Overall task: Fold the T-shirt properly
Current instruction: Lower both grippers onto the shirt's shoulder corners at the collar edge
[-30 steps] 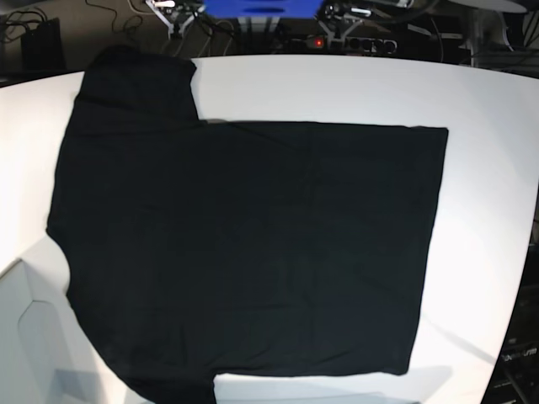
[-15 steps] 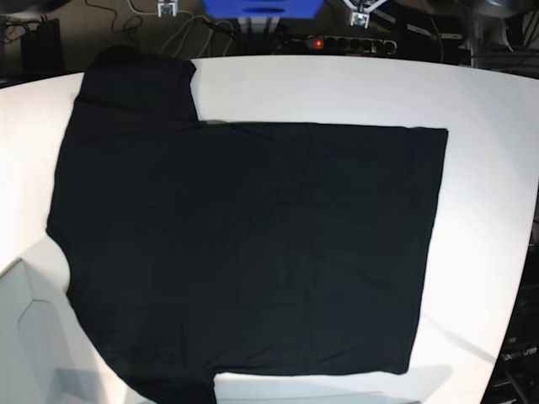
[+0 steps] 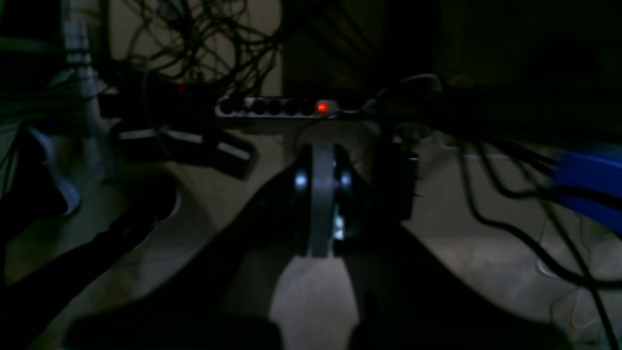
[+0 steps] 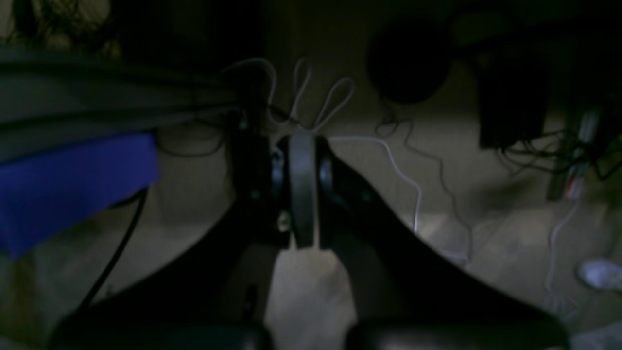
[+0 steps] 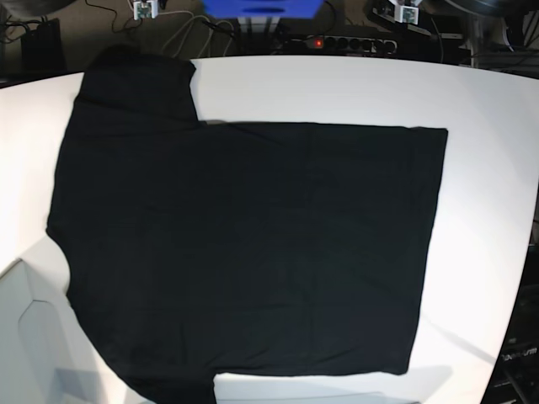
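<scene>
Both tools, left tool (image 3: 320,214) and right tool (image 4: 302,192), are rising clenched, empty; T-shirt (image 5: 253,252) is lying flat on worktop (image 5: 488,168); start by pinching one sleeve edge cleanly.

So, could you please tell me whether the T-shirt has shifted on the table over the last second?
No. The T-shirt lies just as before: same outline against the white table.

The T-shirt (image 5: 244,252) runs off the bottom edge of the base view, its lower sleeve cut off; no printed patch shows on it. Both wrist views are dark and blurred, and the cables around the power strip (image 3: 277,107) are indistinct
</scene>
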Controlling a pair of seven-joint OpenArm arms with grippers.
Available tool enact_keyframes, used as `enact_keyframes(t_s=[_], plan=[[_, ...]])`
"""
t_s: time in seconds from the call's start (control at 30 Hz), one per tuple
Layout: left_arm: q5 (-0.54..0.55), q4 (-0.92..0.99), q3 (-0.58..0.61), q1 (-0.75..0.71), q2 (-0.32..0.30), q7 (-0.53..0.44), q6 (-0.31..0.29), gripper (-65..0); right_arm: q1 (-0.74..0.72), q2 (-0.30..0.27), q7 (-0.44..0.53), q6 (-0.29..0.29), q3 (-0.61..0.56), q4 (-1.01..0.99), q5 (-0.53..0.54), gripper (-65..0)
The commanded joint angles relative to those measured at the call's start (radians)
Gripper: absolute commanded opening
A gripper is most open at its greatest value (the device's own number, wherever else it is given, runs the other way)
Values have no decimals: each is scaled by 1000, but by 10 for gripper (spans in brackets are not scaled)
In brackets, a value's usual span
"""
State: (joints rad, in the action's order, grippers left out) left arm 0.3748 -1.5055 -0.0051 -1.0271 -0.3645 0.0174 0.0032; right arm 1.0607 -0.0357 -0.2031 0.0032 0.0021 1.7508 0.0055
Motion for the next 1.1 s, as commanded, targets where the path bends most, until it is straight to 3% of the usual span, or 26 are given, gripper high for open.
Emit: enact_keyframes(t_s=[0.0, 0.2, 0.33, 0.43, 0.57, 0.63, 0.73, 1.07], plan=[[2, -40, -9, -35, -8, -17, 1, -646, 23, -8, 3, 2, 5, 57, 0, -650], [6, -189, -123, -92, 2, -15, 1, -645, 40, -8, -131, 2, 8, 265, 0, -650], [10, -277, -183, -109, 2, -15, -6, -625, 13, -14, -143, 2, 8, 285, 0, -650], [11, -326, -207, -109, 2, 16, -6, -508, -4, -31, -146, 4, 2, 285, 0, -634], [11, -378, -229, -98, 19, 75, -7, -281, -20, -36, -144, 4, -1, 288, 0, -522], [11, -396, -249, -97, 35, 77, -7, -227, -33, -36, -141, 4, 2, 288, 0, -456], [11, -410, -267, -63, 60, 77, -9, -241, -60, -36, -138, 4, 8, 289, 0, -404], [49, -395, -424, 127, 109, 82, -9, -225, -139, -36, -143, 4, 9, 288, 0, -403]])
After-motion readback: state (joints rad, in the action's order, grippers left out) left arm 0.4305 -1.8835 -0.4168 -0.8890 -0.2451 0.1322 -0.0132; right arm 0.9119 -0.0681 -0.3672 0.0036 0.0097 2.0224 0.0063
